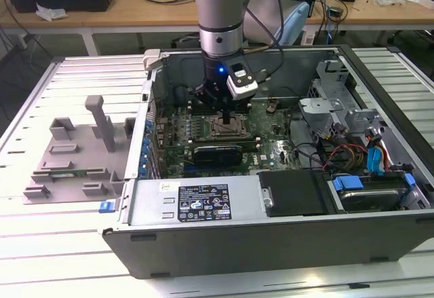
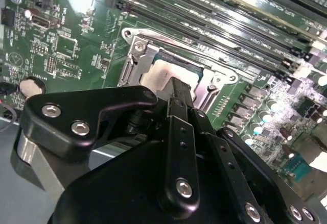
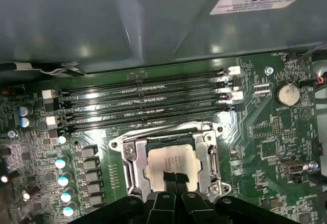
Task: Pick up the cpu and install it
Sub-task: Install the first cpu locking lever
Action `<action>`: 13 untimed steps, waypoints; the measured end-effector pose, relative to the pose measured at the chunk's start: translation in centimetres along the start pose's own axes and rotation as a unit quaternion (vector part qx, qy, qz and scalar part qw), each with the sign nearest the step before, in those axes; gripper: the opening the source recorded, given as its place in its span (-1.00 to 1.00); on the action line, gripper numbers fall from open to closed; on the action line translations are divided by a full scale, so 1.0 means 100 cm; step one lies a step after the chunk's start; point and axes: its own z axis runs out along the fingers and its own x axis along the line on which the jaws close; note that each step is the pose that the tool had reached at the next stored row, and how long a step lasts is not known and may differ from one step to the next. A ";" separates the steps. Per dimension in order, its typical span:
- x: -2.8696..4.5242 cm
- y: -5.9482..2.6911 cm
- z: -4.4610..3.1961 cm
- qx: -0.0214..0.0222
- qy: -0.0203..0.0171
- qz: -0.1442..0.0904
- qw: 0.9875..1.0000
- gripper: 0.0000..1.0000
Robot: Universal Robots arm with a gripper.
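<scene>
The cpu (image 3: 168,160) is a pale silvery square lying flat inside the metal-rimmed socket frame (image 3: 205,147) on the green motherboard (image 3: 265,132). It also shows as a pale patch, the cpu (image 2: 166,75), past the black finger in the second wrist view. My gripper (image 3: 176,179) hangs straight above it, its two narrow black fingers (image 3: 168,183) pressed side by side with their tips at the middle of the chip's top, not around its edges. In the exterior view the gripper (image 1: 226,116) reaches down into the open computer case (image 1: 271,244) over the socket (image 1: 227,127).
Several memory slots (image 3: 148,106) run beside the socket, with the case wall (image 3: 153,25) beyond them. Capacitors (image 3: 62,180) line one side. Drive bays and cables (image 1: 352,142) crowd the exterior view's right. A grey fixture (image 1: 74,152) with blocks sits on the table at the exterior view's left.
</scene>
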 end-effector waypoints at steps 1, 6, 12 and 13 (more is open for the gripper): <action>0.0000 0.0000 0.0000 -0.001 0.000 -0.009 1.000 -0.79; -0.0010 -0.0004 -0.0113 -0.001 -0.001 -0.016 1.000 -0.79; -0.0020 -0.0008 -0.0233 -0.001 -0.001 -0.017 1.000 -0.79; -0.0020 -0.0009 -0.0235 -0.001 -0.001 -0.017 1.000 -0.79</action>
